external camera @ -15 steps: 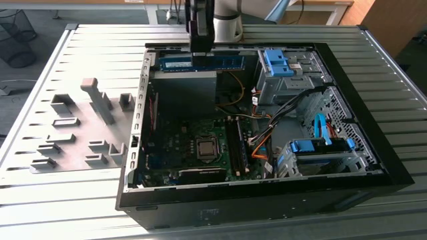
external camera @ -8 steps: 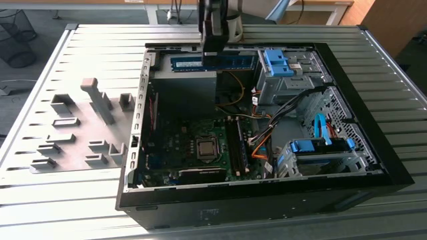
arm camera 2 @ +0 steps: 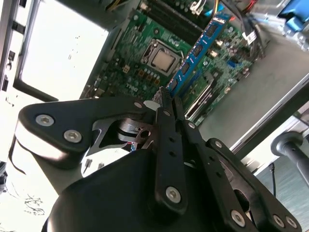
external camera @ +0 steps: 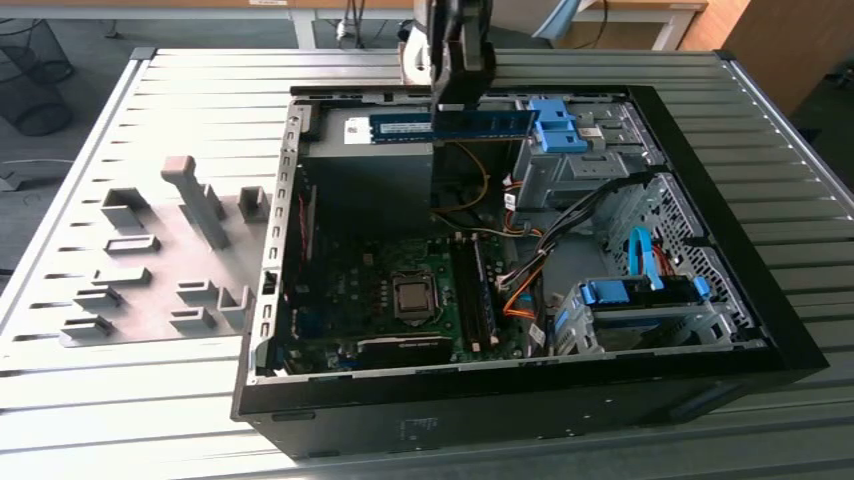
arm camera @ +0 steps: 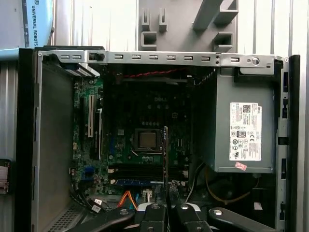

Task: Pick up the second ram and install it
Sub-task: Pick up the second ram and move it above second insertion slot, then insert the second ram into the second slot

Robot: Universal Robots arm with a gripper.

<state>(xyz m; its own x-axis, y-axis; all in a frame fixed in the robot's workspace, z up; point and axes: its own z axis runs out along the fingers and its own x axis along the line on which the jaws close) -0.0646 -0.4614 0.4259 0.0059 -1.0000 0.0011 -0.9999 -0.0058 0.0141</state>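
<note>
My gripper is shut on the second ram, a long blue stick with black chips. It holds the stick level above the middle of the open PC case. In the second wrist view the ram runs out from between the fingertips, with the gripper above the motherboard. The first wrist view shows the ram edge-on over the board, gripper clamped on it. The black memory slots lie beside the CPU socket; one slot looks blue, as if filled.
Grey fixture blocks stand on the slatted table at the exterior view's left. Inside the case are blue drive brackets, orange and black cables and the power supply. The case walls rise around the board.
</note>
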